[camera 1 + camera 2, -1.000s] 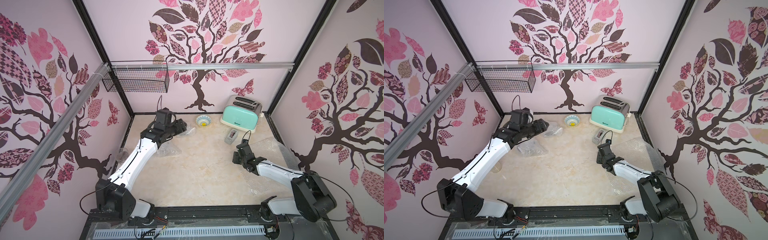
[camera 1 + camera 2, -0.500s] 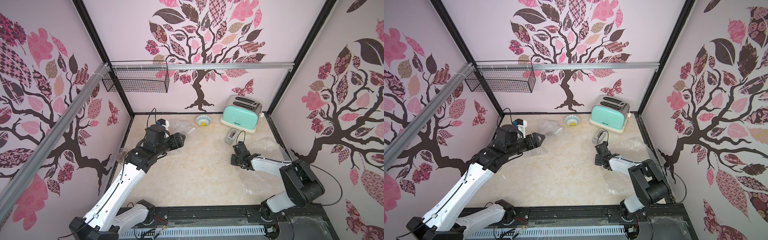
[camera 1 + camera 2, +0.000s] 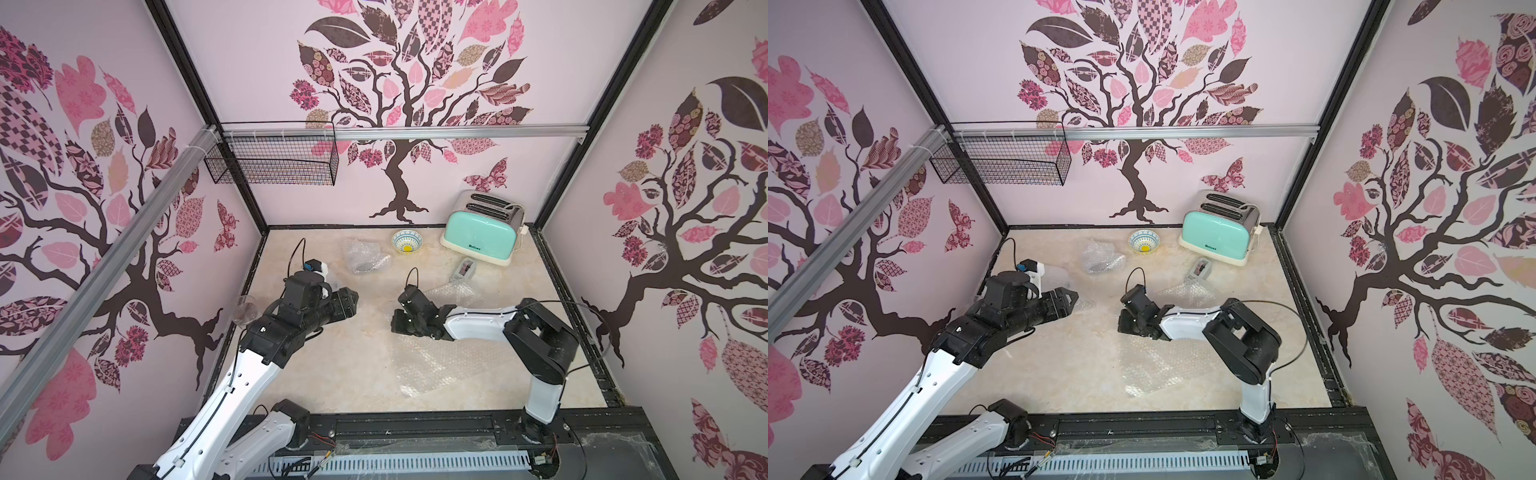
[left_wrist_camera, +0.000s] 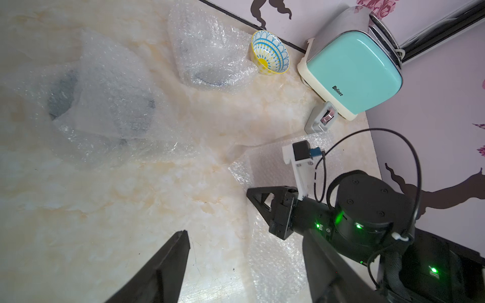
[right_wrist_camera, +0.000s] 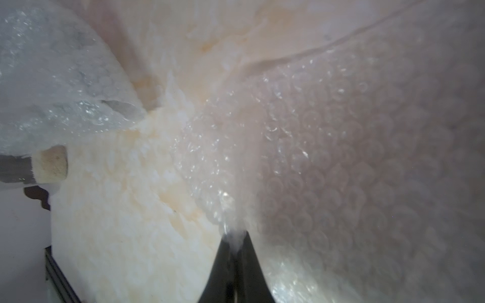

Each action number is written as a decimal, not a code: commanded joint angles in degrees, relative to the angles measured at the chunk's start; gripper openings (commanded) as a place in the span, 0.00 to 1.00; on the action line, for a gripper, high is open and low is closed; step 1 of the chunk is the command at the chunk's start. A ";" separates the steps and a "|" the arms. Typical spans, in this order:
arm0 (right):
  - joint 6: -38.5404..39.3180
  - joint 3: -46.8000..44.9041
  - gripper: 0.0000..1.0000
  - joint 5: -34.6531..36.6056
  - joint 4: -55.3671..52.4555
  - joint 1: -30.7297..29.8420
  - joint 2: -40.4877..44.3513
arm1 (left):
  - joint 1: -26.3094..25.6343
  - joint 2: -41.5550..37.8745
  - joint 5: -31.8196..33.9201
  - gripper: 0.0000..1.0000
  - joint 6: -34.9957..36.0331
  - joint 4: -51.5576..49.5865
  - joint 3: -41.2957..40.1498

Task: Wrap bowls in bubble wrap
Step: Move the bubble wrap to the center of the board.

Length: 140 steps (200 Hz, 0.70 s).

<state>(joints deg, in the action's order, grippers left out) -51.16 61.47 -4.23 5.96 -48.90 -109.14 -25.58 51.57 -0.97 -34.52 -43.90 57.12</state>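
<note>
An unwrapped bowl [image 3: 407,242] [image 3: 1144,242] with a blue pattern and a yellow centre stands at the back, next to the toaster. Beside it lies a crumpled bubble wrap bundle [image 3: 365,257] [image 4: 210,60] with a dark round shape inside. A second such bundle [image 4: 105,105] lies nearer the left wall. My right gripper [image 3: 397,322] [image 5: 234,236] sits low in the middle of the table, shut on the edge of a flat bubble wrap sheet [image 3: 449,361] [image 5: 341,157]. Facing it from the left, my left gripper [image 3: 349,303] [image 4: 244,236] hangs open and holds nothing.
A mint toaster [image 3: 482,232] stands at the back right, with a small grey device [image 3: 464,269] in front of it. Part of the same bubble wrap sheet [image 3: 457,291] lies behind the right arm. A clear glass [image 3: 245,309] stands by the left wall. A wire basket [image 3: 274,160] hangs on the back wall.
My right gripper has shut on the sheet's edge and moved left toward the table's middle. The left arm has drawn back from the rear bundles toward the front, still open.
</note>
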 commanded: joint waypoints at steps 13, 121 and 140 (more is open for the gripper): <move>-7.42 3.43 0.22 -4.62 8.24 -0.36 -2.52 | 0.38 -1.34 1.97 0.74 0.51 -1.17 -1.22; 18.42 -23.50 0.39 7.17 -8.49 10.75 27.92 | -0.69 3.63 -10.28 0.71 -2.47 9.93 -10.19; 16.47 -27.97 0.35 4.01 -7.76 10.71 29.37 | -3.07 5.96 -11.76 0.70 -4.14 13.80 -12.99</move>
<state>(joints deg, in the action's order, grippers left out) -35.86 38.11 0.45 2.96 -36.97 -81.01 -26.39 55.33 -7.86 -36.40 -36.71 47.00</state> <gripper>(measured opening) 0.377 0.703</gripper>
